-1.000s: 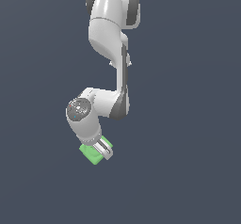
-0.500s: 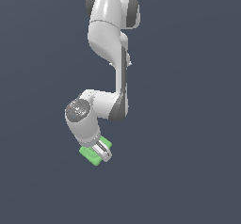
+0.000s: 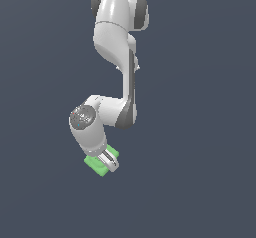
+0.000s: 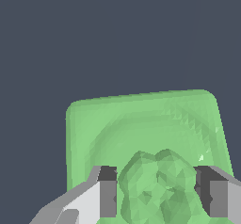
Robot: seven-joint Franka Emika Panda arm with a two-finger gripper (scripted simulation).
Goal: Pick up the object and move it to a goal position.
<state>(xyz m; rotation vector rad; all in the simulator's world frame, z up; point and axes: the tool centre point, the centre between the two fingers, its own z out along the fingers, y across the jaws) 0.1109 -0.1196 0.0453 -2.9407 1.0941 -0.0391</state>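
Observation:
The object (image 3: 95, 163) is a light-green block with rounded edges, sitting right under the arm's hand in the exterior view. In the wrist view it (image 4: 141, 124) fills the lower half, with a lumpy green bump on its top face. My gripper (image 3: 109, 162) reaches down onto it. In the wrist view the gripper (image 4: 157, 197) has its dark pads pressed against both sides of that bump, with both fingertips (image 4: 107, 195) showing clearly. The jaws are shut on the object. Part of the block is hidden behind the fingers.
The white arm (image 3: 117, 37) hangs down from the top of the exterior view, elbow bent toward that view's left. Everything around it is a uniform dark grey-blue background, with no table edge, marker or other object showing.
The hand and the green block have shifted together slightly toward the exterior view's left and a touch lower. The grip looks the same.

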